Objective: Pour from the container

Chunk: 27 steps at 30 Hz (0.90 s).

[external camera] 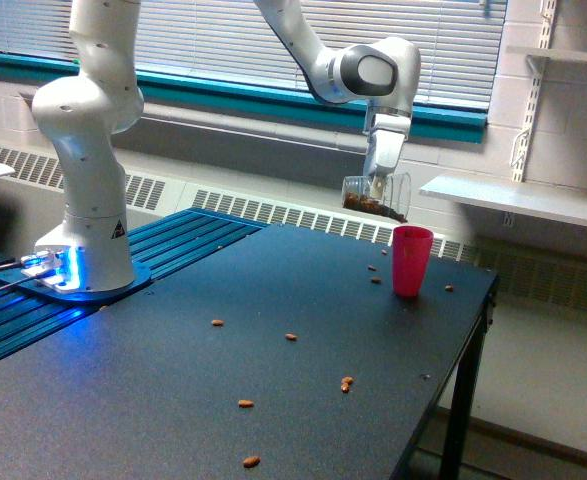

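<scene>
A clear plastic container (pixel 376 196) lies tipped on its side in the air, mouth toward the exterior view's right, with brown pieces along its lower wall. My gripper (pixel 380 180) is shut on it from above. The container's mouth hangs just above and slightly left of the bright pink cup (pixel 411 260), which stands upright on the black table (pixel 173 390) near its far right corner. No pieces are seen falling.
Several brown pieces (pixel 346 383) lie scattered over the table, some close to the pink cup. My white arm base (pixel 83 240) stands at the left on a blue ribbed platform. The table's right edge drops off just past the cup. A wall shelf (pixel 518 200) sits behind.
</scene>
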Tool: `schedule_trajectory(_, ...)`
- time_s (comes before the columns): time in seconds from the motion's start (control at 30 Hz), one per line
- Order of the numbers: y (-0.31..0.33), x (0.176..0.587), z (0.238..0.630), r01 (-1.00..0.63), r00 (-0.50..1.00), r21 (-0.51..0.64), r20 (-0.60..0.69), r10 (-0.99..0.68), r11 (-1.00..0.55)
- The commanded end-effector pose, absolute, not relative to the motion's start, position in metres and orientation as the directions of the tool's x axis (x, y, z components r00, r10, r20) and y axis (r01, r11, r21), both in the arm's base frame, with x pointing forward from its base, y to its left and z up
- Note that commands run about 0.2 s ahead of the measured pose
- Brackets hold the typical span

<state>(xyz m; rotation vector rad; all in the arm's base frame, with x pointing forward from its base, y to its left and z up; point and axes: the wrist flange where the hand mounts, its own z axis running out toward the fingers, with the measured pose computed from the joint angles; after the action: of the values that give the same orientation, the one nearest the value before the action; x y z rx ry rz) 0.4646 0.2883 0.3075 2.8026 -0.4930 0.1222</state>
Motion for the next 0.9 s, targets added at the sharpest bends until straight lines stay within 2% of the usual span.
schedule_trajectory(0.03, 0.297, 0.461, 0.307, -0.289, 0.957, 0.307, 0.107, -0.268, -0.907)
schedule_trajectory(0.9, 0.306, 0.472, 0.305, -0.223, 0.975, 0.379, 0.096, -0.201, -0.898)
